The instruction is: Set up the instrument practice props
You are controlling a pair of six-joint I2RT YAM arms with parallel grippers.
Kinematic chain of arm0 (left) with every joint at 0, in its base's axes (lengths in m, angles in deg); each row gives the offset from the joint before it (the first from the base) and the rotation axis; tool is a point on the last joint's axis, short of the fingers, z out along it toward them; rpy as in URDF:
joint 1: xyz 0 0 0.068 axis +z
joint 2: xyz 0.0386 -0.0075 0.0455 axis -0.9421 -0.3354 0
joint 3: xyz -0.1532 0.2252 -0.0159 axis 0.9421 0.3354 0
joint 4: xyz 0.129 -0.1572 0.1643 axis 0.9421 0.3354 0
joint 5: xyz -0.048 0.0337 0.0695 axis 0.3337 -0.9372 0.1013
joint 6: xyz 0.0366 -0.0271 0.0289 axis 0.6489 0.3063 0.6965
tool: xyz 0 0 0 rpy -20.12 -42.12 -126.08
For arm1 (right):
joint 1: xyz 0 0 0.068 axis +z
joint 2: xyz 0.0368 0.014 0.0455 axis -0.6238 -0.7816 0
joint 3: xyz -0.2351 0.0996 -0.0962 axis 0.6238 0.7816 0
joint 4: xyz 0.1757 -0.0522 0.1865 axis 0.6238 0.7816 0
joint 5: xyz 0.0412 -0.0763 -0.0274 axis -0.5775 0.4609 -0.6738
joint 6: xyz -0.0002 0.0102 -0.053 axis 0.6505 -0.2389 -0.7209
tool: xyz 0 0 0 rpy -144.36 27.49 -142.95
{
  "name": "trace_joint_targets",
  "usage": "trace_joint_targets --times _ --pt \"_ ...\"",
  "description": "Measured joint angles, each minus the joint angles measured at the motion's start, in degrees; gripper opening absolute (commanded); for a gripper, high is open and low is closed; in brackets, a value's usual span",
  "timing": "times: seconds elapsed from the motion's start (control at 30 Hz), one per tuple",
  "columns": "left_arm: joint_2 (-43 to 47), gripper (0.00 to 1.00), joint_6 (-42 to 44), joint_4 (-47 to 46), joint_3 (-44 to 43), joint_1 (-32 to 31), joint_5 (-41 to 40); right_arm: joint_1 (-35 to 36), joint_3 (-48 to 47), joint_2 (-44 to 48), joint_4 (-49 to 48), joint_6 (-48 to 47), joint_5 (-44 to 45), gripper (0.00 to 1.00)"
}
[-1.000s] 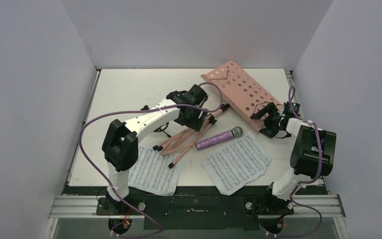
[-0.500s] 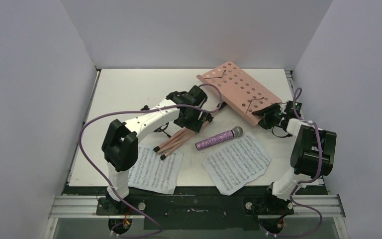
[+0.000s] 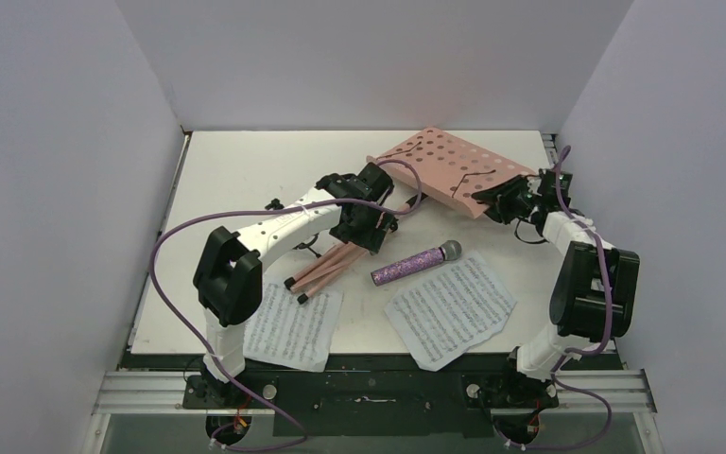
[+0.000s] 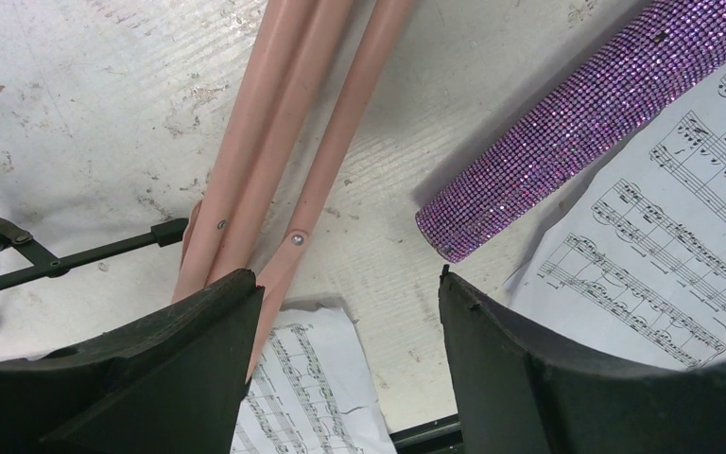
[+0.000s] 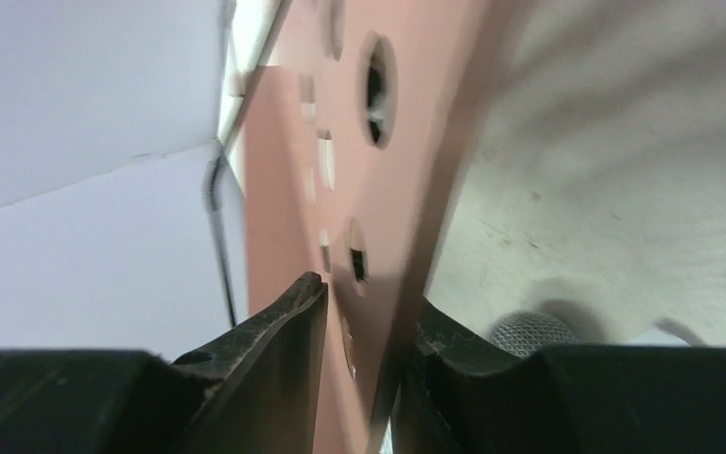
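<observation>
Right fingers point(image 5: 255, 340) tight on pink music stand point(image 5: 378, 189) edge; left fingers point(image 4: 180, 350) wide (beside its legs point(image 4: 284, 123)).

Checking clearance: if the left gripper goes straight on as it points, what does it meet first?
Likely bare white table between the pink tripod legs and purple glitter microphone, though one finger may catch a leg.

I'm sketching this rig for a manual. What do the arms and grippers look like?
The left arm and right arm have white links with bulky black joint housings, and each carries a looping purple cable. The left gripper and right gripper have black, wedge-shaped fingers. No markings are readable.
</observation>
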Motion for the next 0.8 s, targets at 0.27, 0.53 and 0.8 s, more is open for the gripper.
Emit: trace_joint_targets --times 0.27,0.53,0.8 --pt "0.00 0.67 -0.04 0.02 0.11 0.00 -0.02 2.03 -4.72 0.92 -3.58 2.78 -0.13 0.05" --pt "0.00 0.67 -0.13 -0.02 0.33 0.02 0.00 2.69 -7.17 1.81 -1.09 2.38 0.85 0.05" --pt "0.20 0.67 -0.61 -0.87 0.33 0.72 1.27 3.08 -7.50 6.38 5.03 0.50 3.39 0.05"
